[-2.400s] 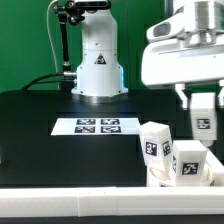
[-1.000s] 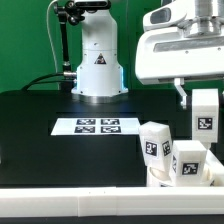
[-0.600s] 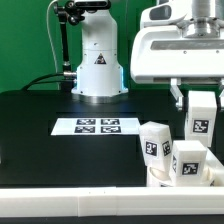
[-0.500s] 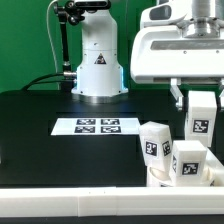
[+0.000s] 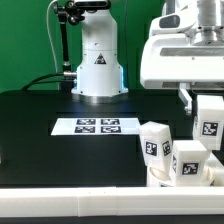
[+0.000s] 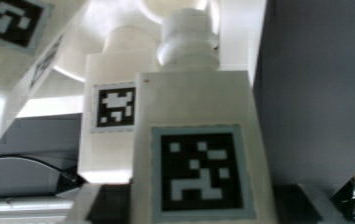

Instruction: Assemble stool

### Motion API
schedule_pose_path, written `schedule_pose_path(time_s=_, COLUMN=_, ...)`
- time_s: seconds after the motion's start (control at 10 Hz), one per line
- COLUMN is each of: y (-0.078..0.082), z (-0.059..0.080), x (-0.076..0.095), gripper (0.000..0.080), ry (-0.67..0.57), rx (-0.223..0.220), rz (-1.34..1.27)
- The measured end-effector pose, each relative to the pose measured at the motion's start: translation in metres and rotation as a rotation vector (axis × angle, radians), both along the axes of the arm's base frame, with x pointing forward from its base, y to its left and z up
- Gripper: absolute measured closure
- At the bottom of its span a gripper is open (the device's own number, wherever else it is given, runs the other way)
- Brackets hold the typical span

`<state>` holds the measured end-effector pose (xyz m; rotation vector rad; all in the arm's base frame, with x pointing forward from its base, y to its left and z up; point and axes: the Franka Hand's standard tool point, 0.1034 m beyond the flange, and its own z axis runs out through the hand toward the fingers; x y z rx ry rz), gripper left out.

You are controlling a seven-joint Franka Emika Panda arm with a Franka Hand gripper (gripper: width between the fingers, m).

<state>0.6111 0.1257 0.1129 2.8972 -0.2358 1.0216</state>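
Two-thirds done, seemingly: clamping the third leg (image 5: 208, 122) in the gripper (image 5: 203, 97), hanging it just beside the seat (image 5: 158, 179) at the exterior view's right, already carrying the first leg (image 5: 153, 142) and second leg (image 5: 190, 162); lacking only that last fitting

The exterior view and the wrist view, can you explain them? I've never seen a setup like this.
The machine is a robot arm standing at the back of a black table. The exterior view comes from a camera off the arm; the wrist view from one on the arm's wrist, close to what it carries. The flat sheet of square patterns is the marker board, a fixed reference. At the exterior view's right sits the stool's round seat with two legs standing on it. The arm's fingers hold a third leg in the air beside them.
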Motion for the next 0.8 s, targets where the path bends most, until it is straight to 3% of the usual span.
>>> schedule_pose_path(time_s=0.8, y=-0.0070, z=-0.0082, x=-0.0005, gripper=0.0461, ry=0.004, rx=-0.022, rz=0.005)
